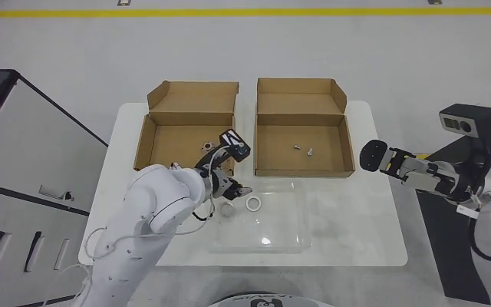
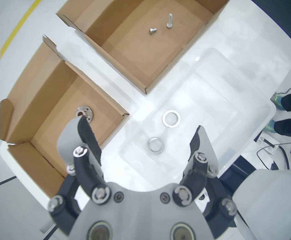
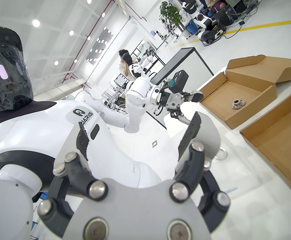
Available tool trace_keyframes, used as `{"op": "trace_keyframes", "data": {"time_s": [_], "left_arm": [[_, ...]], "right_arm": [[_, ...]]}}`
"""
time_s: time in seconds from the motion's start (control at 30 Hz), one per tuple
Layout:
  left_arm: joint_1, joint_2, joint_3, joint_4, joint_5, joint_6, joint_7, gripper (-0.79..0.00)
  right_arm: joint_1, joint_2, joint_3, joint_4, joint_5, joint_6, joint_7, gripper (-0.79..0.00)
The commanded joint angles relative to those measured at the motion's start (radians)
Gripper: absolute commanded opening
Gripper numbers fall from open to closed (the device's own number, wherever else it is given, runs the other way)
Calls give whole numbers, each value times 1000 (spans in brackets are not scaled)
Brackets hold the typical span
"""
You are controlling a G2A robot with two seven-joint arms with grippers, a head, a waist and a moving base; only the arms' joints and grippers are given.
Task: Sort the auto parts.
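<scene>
Two metal rings lie in the clear plastic tray (image 2: 238, 95): a flat one (image 2: 171, 118) and a thicker one (image 2: 155, 144). My left gripper (image 2: 141, 134) hangs open high above the thicker ring, with nothing between its fingers. In the top view it (image 1: 234, 192) is over the tray's left end. A metal flange (image 2: 84, 113) rests in the left cardboard box (image 1: 165, 146). Two bolts (image 2: 152, 30) (image 2: 169, 21) lie in the right box (image 1: 337, 146). My right gripper (image 3: 136, 136) is open and empty, held off the table's right edge (image 1: 371, 156).
Both boxes stand side by side at the back of the white table (image 1: 368, 222), flaps open. The tray (image 1: 284, 230) sits in front of them near the middle. A light grey cabinet (image 1: 31, 153) stands left of the table.
</scene>
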Motion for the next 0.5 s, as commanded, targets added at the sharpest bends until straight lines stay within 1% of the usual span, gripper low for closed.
{"op": "trace_keyframes", "data": {"time_s": [0.0, 0.33, 0.47], "left_arm": [[14, 3, 11, -1, 16, 1, -12, 0], [85, 15, 67, 24, 99, -1, -29, 0], [104, 17, 81, 26, 102, 10, -24, 0]], "right_arm": [[0, 0, 0, 0, 0, 0, 0, 0], [0, 0, 0, 0, 0, 0, 0, 0], [0, 0, 0, 0, 0, 0, 0, 0]]}}
